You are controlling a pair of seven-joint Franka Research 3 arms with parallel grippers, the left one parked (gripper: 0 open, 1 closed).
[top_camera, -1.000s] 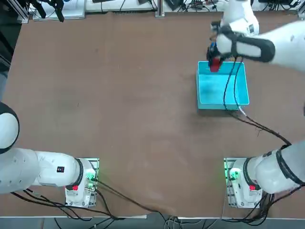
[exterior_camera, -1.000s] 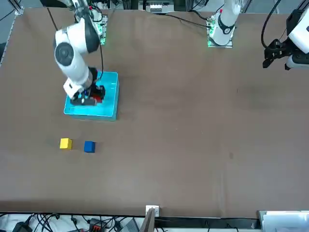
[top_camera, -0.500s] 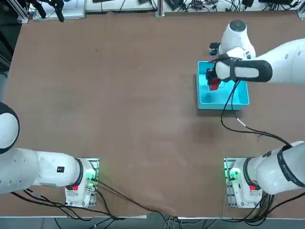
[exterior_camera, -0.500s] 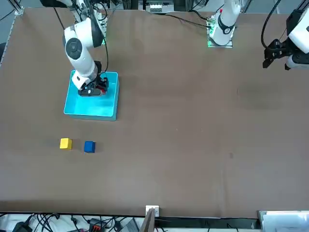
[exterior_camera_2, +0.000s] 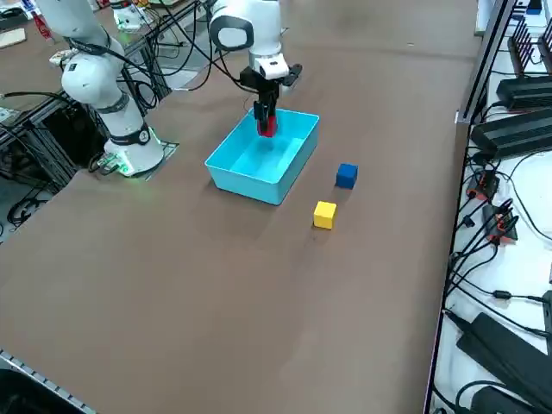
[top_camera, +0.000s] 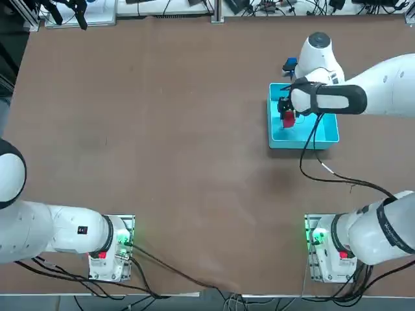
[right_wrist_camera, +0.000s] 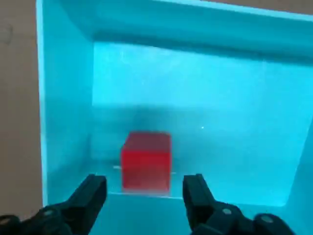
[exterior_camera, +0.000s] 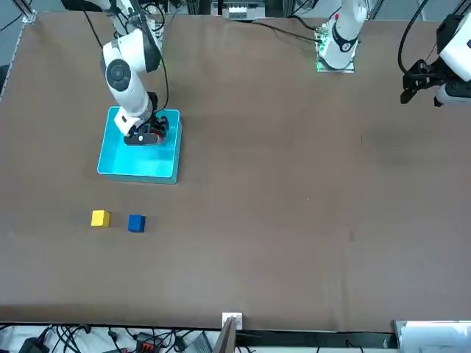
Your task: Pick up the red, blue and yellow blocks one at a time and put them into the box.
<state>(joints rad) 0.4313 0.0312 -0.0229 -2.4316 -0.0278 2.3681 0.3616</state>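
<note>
Over the brown table (right_wrist_camera: 19,122), the right pincer (right_wrist_camera: 145,182) gapes wide, red block (right_wrist_camera: 146,164) just beyond its tips.

On the table's (exterior_camera: 280,220) right half, 1 block (right_wrist_camera: 146,164) is dropping into the box (exterior_camera_2: 246,177), below the right gripper (right_wrist_camera: 145,183); 2 blocks (exterior_camera: 100,219) (exterior_camera: 136,223) sit apart between box and far edge.

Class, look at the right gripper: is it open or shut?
Open. In the right wrist view its two fingers stand wide apart, with the red block between them touching neither.

Bright even light, faint shadows, perhaps slight blur
</note>
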